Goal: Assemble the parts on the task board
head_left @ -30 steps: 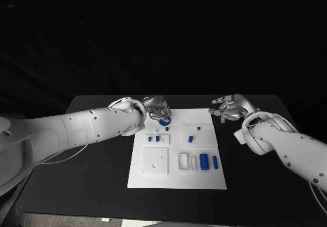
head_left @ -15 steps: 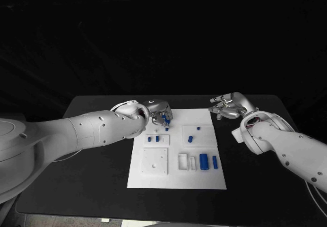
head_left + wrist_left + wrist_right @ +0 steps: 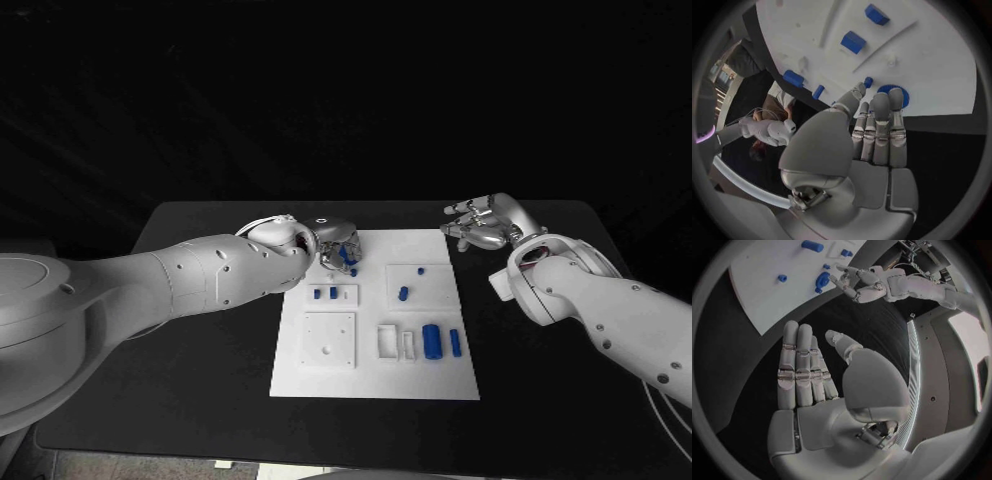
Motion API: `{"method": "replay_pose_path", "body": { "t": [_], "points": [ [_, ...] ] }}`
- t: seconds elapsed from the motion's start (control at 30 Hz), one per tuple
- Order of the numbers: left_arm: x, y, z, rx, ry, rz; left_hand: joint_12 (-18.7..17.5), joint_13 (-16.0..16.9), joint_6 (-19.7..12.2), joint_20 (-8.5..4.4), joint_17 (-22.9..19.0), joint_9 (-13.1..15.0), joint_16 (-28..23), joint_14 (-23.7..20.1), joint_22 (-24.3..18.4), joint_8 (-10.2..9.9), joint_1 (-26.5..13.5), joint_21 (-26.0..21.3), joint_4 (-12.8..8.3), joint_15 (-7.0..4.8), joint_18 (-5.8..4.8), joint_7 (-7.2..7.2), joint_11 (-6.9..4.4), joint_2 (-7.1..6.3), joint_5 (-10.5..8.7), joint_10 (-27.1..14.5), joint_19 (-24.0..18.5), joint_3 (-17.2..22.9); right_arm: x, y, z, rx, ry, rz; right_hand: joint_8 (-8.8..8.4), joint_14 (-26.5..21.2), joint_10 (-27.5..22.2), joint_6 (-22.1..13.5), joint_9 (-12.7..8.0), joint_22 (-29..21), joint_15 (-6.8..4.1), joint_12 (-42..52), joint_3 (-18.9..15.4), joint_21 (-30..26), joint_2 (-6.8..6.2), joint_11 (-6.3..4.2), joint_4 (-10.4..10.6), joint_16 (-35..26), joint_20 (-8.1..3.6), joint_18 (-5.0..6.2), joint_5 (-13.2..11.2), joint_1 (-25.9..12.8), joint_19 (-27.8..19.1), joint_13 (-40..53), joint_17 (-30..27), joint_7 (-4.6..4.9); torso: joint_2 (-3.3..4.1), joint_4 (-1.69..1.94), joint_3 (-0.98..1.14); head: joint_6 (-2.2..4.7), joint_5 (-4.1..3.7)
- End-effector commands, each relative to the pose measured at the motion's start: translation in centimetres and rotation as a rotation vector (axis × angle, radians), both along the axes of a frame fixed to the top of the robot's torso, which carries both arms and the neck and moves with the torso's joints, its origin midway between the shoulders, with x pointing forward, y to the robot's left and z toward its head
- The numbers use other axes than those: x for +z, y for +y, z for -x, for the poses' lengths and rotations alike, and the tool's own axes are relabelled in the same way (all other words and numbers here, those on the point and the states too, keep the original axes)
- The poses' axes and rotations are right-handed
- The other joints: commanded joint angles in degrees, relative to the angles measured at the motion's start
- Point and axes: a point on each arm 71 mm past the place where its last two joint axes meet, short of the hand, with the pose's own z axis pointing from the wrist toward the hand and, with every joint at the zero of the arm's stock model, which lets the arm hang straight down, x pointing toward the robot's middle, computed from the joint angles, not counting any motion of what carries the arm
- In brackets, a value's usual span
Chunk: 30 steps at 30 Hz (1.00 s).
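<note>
The white task board (image 3: 375,385) lies mid-table, and several blue parts stand or lie on it. A round blue part (image 3: 348,258) sits at the board's far left corner. My left hand (image 3: 335,246) is down at this part with its fingers straight. In the left wrist view its fingertips (image 3: 881,100) reach the round part (image 3: 896,95) without gripping it, and a small blue peg (image 3: 869,81) stands beside them. My right hand (image 3: 483,224) is off the board's far right corner, open and flat with nothing in it (image 3: 817,385). The right wrist view shows the left hand (image 3: 862,282) spread at the round part (image 3: 822,280).
Two short blue pieces (image 3: 329,294) lie in a left recess, with another (image 3: 405,294) and a small peg (image 3: 420,270) to their right. Long blue bars (image 3: 431,338) lie beside white inserts (image 3: 389,342) and a square white plate (image 3: 329,340). Black table surrounds the board.
My left arm has rolled, and its hand has come down closer to the round blue part. The right hand has drifted slightly toward the far edge.
</note>
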Motion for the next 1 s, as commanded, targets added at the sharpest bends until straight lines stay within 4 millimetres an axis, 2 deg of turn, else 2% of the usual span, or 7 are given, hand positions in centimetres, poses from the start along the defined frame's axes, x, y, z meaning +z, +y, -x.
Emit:
{"method": "replay_pose_path", "body": {
  "t": [0.03, 0.17, 0.3, 0.4, 1.0],
  "points": [
    [-0.4, -0.1, 0.1, -0.013, 0.019, -0.035, -0.18, -0.05, 0.34, -0.07, -0.27, -0.10, 0.37, -0.25, 1.35, -0.31, -0.43, 0.61, 0.00, -0.37, 0.75, -0.12, -0.39, -0.21, -0.09, 0.25, -0.52, 0.80, 0.0, 0.1, 0.0, 0.003, -0.003, -0.005, 0.08, 0.09, -0.53, -0.66, -0.01, -0.06, 0.42, -0.38, 0.32, 0.31, 0.01, 0.14, -0.01, 0.09, 0.43, 0.88, -0.05, -0.76, 0.07, -0.09, -0.02, -0.01, 0.04, -0.06, 0.04, -0.07, 0.06],
    [-0.5, 0.0, 0.0, -0.018, 0.010, -0.032, -0.25, -0.07, -0.56, -0.44, -0.74, -0.26, 0.10, -0.09, 1.37, -0.33, -0.34, 1.14, -0.12, -0.90, 0.56, -0.68, -0.80, -0.01, 0.04, 0.65, -0.80, 1.74, 0.0, 0.1, 0.0, 0.002, -0.001, -0.004, 0.09, 0.09, -0.55, -0.70, -0.01, -0.11, 0.44, -0.35, 0.31, 0.30, -0.05, 0.15, 0.06, 0.09, 0.46, 0.88, -0.13, -0.82, 0.06, -0.08, -0.04, 0.00, 0.06, -0.15, -0.02, -0.09, 0.02],
    [-0.6, 0.1, -0.1, -0.023, 0.010, -0.028, -0.25, -0.07, 0.05, -0.83, -0.91, -0.23, 0.31, 0.51, 1.38, -0.29, -0.53, 2.09, -0.24, -1.25, 0.34, -0.68, -1.14, 0.09, 0.26, 1.49, -0.85, 2.93, 0.0, 0.1, 0.0, -0.002, -0.002, -0.006, 0.08, -0.12, -0.88, -0.91, -0.01, -0.32, 0.57, -0.41, 0.08, 0.14, -0.13, 0.25, 0.37, -0.06, 0.58, 0.83, -0.39, -1.08, -0.18, -0.09, -0.14, 0.02, 0.16, -0.27, 0.06, -0.10, 0.11],
    [-0.8, 0.0, 0.0, -0.028, 0.017, -0.024, -0.25, -0.07, 0.57, -1.03, -1.04, -0.27, 0.40, 1.13, 1.35, -0.35, -0.87, 2.81, -0.21, -1.45, 0.21, -0.68, -1.32, 0.11, 0.22, 1.70, -0.93, 3.60, 0.1, 0.1, 0.0, -0.004, -0.002, -0.006, 0.08, -0.16, -1.00, -0.94, -0.01, -0.50, 0.60, -0.36, -0.03, 0.13, -0.14, 0.29, 0.48, -0.11, 0.63, 0.84, -0.53, -0.96, -0.26, -0.09, -0.21, 0.03, 0.13, -0.21, 0.04, -0.14, 0.01],
    [-2.0, -0.1, 0.1, -0.009, 0.066, -0.017, -0.24, -0.06, 0.78, -0.81, -0.80, -0.30, 1.43, 1.84, 1.22, -0.37, -1.74, 4.45, 0.37, -1.09, 0.44, -0.17, -1.16, 0.09, -0.43, 2.58, -0.86, 4.00, 0.1, 0.1, 0.1, -0.004, -0.001, -0.006, 0.07, -0.18, -1.24, -1.16, -0.02, -1.25, 0.64, -0.34, -0.29, 0.21, -0.28, 0.35, 0.83, -0.18, 0.68, 0.88, -0.58, -0.64, -0.24, -0.09, -0.50, 0.06, 0.09, -0.22, 0.03, -0.36, -0.18]
  ]
}}
